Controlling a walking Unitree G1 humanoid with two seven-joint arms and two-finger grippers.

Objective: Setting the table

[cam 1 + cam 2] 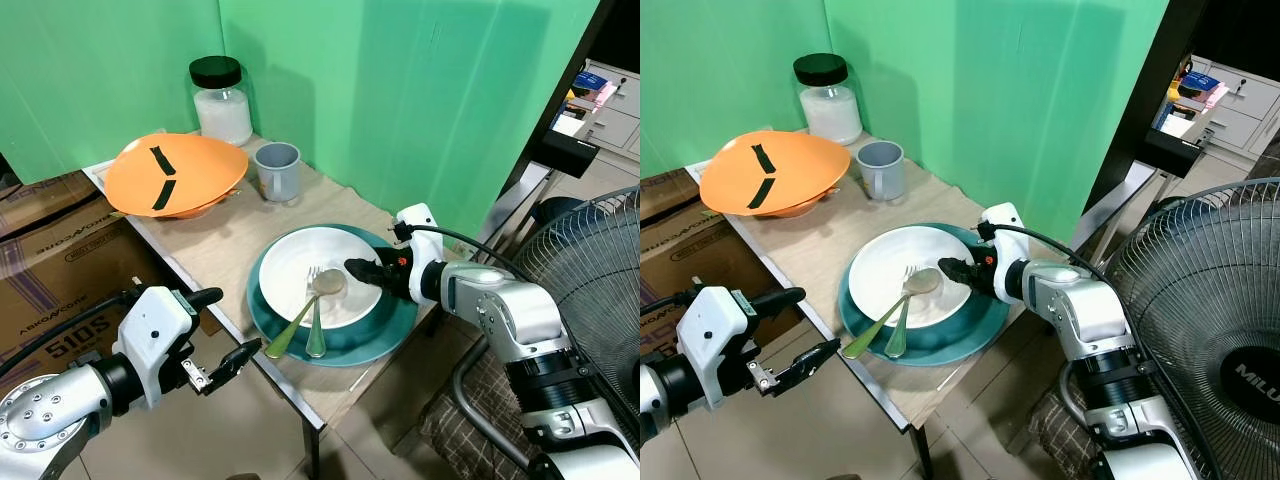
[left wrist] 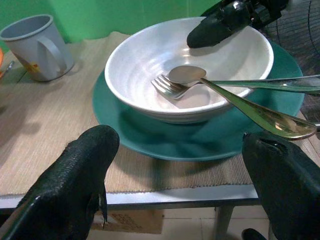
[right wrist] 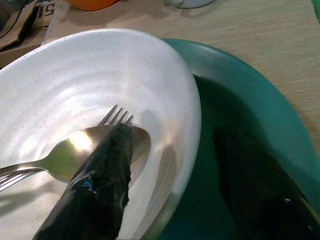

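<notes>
At a narrow wooden desk set against a green backdrop, a white ceramic bowl sits on a round teal plate, the landmark of this place setting. A metal spoon and a metal fork lie with their heads inside the bowl, handles crossing out over the plate's near rim. The right pincer reaches over the bowl's right side, beside the spoon's head. The left pincer hangs off the desk's edge, short of the plate, fingers apart and holding nothing.

Beyond the plate stand a grey plastic mug, an upturned orange dish with black marks and a black-lidded glass jar of white powder; a floor fan stands close by the right arm.

The left wrist view looks between its spread fingers at the bowl and both handles.

The right wrist view has one finger inside the bowl over the spoon, the other outside its wall above the plate: the rim lies between open jaws. The glazed bowl looks slick and breakable, best gripped at the rim; loose cutlery may slide and clatter if tipped.
</notes>
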